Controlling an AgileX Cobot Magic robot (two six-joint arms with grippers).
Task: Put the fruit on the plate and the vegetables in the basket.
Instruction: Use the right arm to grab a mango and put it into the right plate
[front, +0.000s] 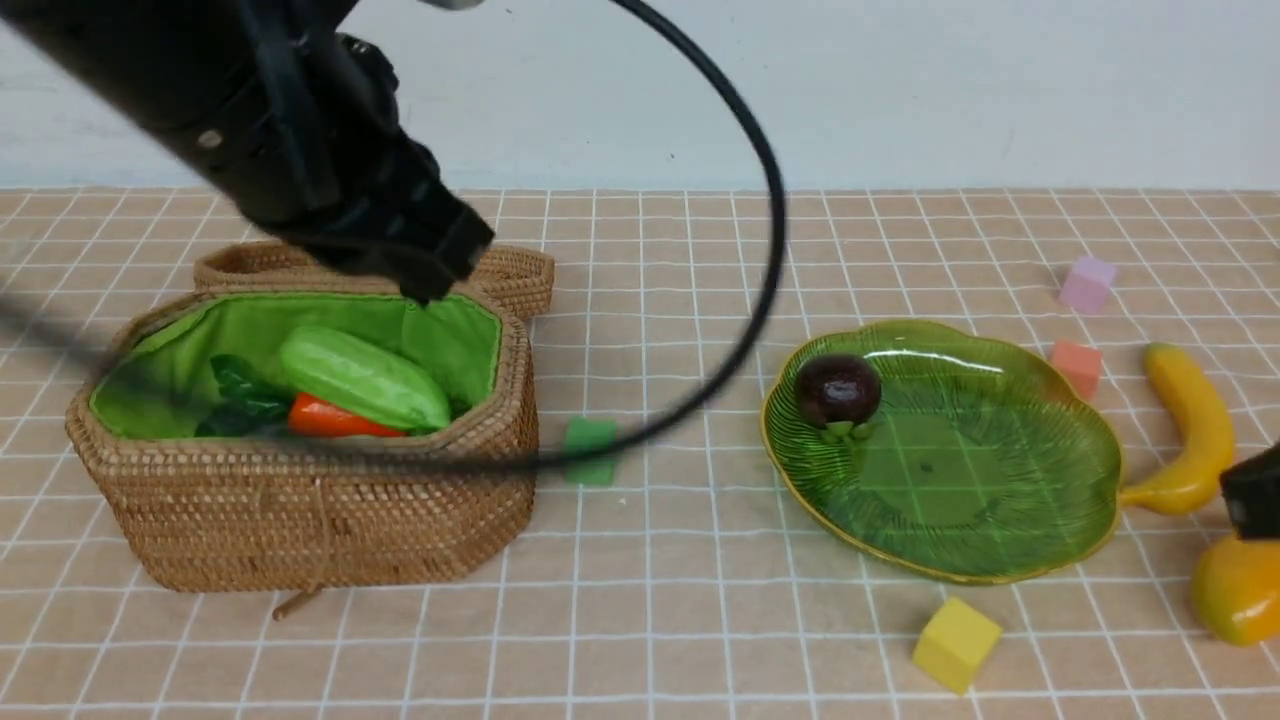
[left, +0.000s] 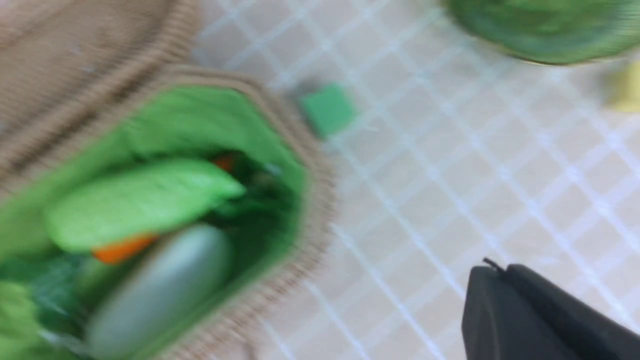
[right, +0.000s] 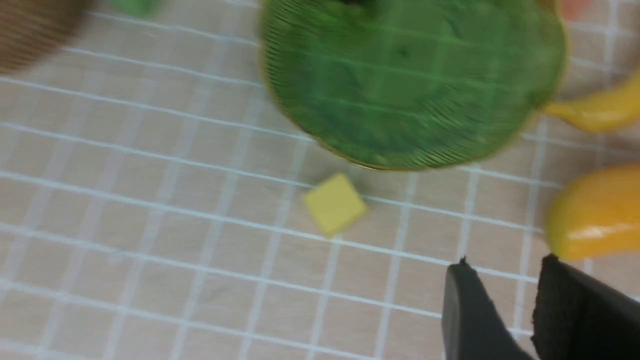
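The wicker basket (front: 300, 500) with green lining holds the light-green gourd (front: 365, 380) and the orange carrot (front: 335, 420); the left wrist view also shows the whitish radish (left: 160, 285) inside. My left gripper (front: 430, 285) hangs over the basket's back rim, blurred, with its jaws pressed together (left: 500, 272) and empty. The green plate (front: 1000, 520) carries the purple mangosteen (front: 838, 390). The banana (front: 1195, 425) and mango (front: 1235, 590) lie on the cloth right of the plate. My right gripper (right: 505, 262) stands open beside the mango (right: 595, 215), holding nothing.
The basket's lid (front: 520, 275) lies open behind it. Foam cubes are scattered about: green (front: 590, 448) beside the basket, yellow (front: 955, 643) before the plate, coral (front: 1076, 365) and pink (front: 1087, 283) behind it. A black cable (front: 770, 260) arcs over the middle.
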